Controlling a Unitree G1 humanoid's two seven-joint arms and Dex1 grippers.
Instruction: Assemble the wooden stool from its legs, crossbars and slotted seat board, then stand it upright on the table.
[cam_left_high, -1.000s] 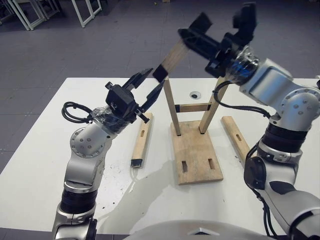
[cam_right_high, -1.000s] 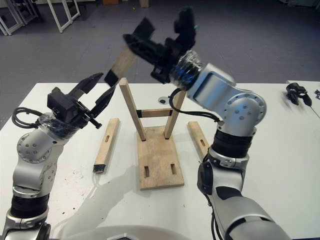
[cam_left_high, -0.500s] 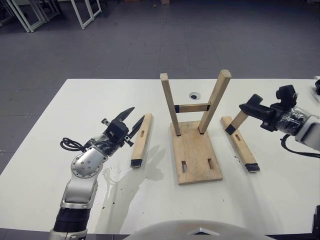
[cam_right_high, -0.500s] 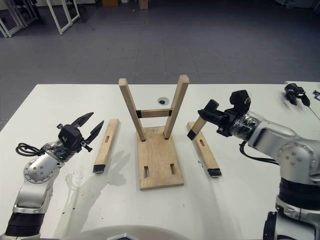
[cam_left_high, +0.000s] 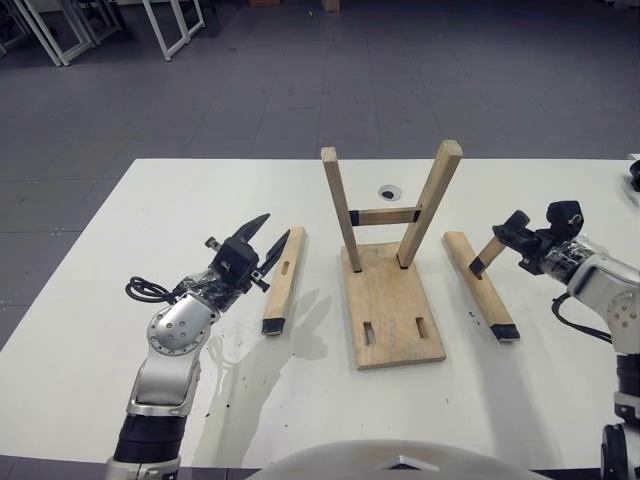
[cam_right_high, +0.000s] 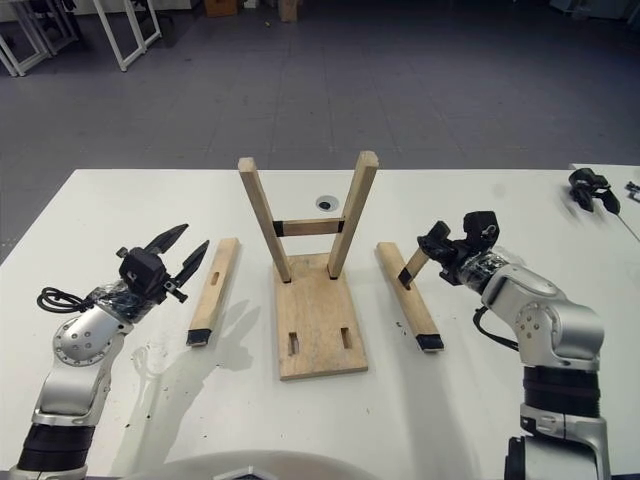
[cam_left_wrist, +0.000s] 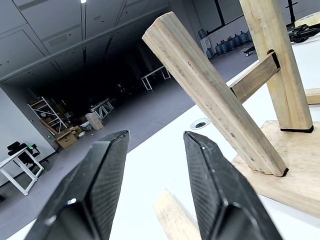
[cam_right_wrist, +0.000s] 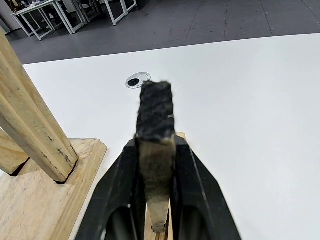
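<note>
The slotted seat board (cam_left_high: 395, 312) lies flat mid-table. Two legs (cam_left_high: 340, 208) stand in its far slots, joined by a crossbar (cam_left_high: 385, 215). One loose leg (cam_left_high: 282, 280) lies left of the board, another (cam_left_high: 480, 285) lies right of it. My left gripper (cam_left_high: 265, 240) hovers open just left of the left loose leg, nothing between its fingers (cam_left_wrist: 100, 185). My right gripper (cam_left_high: 508, 238) is shut on a short crossbar (cam_right_wrist: 155, 125) with a black-wrapped end, held tilted above the far part of the right loose leg.
A round cable hole (cam_left_high: 390, 190) sits in the table behind the standing legs. A small black object (cam_right_high: 590, 188) lies at the table's far right edge. Metal frames (cam_left_high: 170, 20) stand on the floor beyond. White tabletop stretches in front of the board.
Both arms have come down from high over the board to low beside the loose legs. The right gripper, still holding the crossbar, has drawn back to the right.
</note>
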